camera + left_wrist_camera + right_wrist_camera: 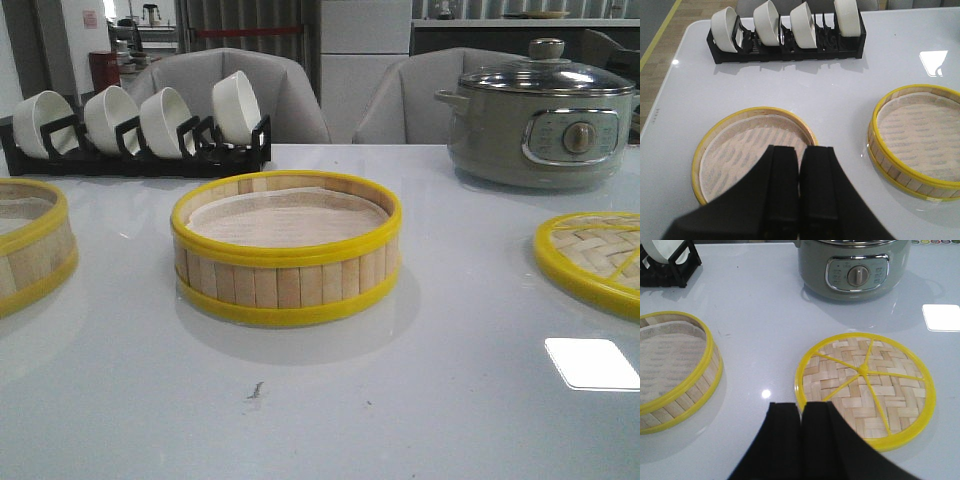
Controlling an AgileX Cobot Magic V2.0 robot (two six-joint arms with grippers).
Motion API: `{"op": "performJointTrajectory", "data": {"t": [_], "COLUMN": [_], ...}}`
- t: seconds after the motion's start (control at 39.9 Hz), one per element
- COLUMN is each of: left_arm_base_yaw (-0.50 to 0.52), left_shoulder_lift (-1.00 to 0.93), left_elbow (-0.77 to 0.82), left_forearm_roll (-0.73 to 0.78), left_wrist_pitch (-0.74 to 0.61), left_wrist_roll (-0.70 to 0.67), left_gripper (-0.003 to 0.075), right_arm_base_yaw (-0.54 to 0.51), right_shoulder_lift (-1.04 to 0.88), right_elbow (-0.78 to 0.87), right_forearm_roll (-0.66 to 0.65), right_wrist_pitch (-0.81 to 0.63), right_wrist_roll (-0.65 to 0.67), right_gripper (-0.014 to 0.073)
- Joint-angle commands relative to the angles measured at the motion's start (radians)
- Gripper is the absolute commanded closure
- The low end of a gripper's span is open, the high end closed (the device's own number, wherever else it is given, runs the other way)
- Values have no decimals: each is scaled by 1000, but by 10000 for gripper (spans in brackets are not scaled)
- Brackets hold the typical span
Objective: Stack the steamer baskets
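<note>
- A wide bare patch of the white desk (pixel 330 410) lies nearest the front edge.
- One steamer basket (pixel 286 248) stands in the middle, with bare desk all around it.
- The other basket (pixel 30 243) sits at the left edge, well apart from the first.
- The woven lid (pixel 592 260) lies flat at the right edge.
- The bowl rack (pixel 140 128) and grey pot (pixel 540 118) stand along the back edge.
- The left gripper (pixel 799 165) is pressed together over the left basket.
- The right gripper (pixel 801 415) is pressed together, holding nothing, just beside the lid.

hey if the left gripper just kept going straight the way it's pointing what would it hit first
Most likely the left steamer basket: the shut left gripper hangs over its near rim, pointing at the paper liner. Height above it is unclear.
</note>
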Motion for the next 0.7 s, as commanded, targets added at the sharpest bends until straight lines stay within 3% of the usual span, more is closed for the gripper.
{"op": "performJointTrajectory", "data": {"t": [0.0,0.2,0.25,0.35,0.48,0.58,0.68], "left_arm_base_yaw": [-4,-4,-4,-4,-4,-4,-4], "left_shoulder_lift": [-1,-1,2,15,28,42,59], "left_elbow": [-33,-33,-33,-33,-33,-33,-33], "left_forearm_roll": [-8,-8,-8,-4,-4,-4,-4], "left_wrist_pitch": [-66,-45,-38,-31,-29,-23,-11], "left_wrist_roll": [-3,-3,-3,-3,-1,-1,-1], "left_gripper": [636,636,634,590,406,222,161], "right_arm_base_yaw": [0,0,0,0,0,0,0], "right_shoulder_lift": [2,2,2,2,2,2,2], "right_elbow": [-39,-39,-39,-39,-39,-39,-39], "right_forearm_roll": [7,7,7,7,7,7,7], "right_wrist_pitch": [-93,-74,-65,-57,-66,-67,-67], "right_wrist_roll": [-2,-2,-2,-2,-2,-2,-2], "right_gripper": [567,553,513,344,194,193,193]}}
